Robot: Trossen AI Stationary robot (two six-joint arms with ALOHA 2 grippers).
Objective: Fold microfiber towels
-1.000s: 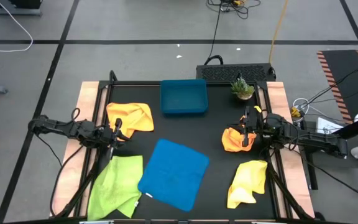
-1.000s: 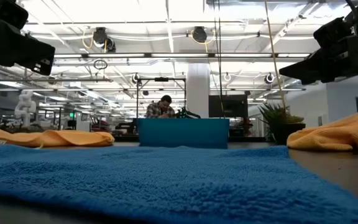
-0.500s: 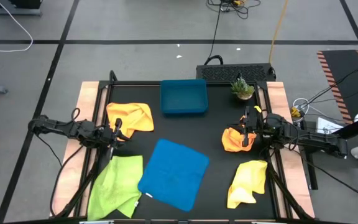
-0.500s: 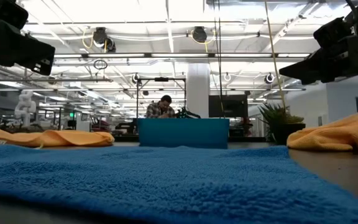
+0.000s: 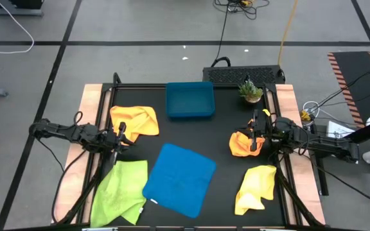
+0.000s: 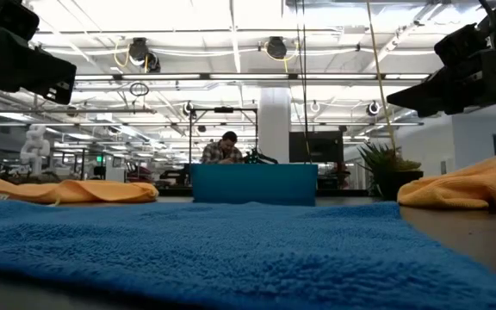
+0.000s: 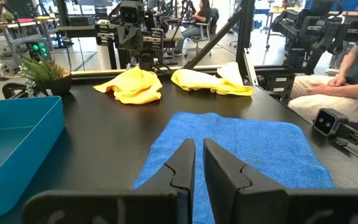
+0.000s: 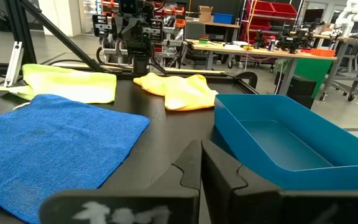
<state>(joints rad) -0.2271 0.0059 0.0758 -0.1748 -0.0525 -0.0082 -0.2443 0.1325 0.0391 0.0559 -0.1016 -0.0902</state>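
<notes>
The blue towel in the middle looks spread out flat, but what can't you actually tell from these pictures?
- Blue towel: its near edge is blurred in the low view.
- Lime green towel: just above the bottom edge in the high view.
- Blue tray: its inside is hidden by its own front wall in the low view.
- Potted plant: too small for detail from above.

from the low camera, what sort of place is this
Probably a robotics lab or workshop: rows of ceiling lights over an open hall, workbenches and equipment, and a person seated at a far bench.
</notes>
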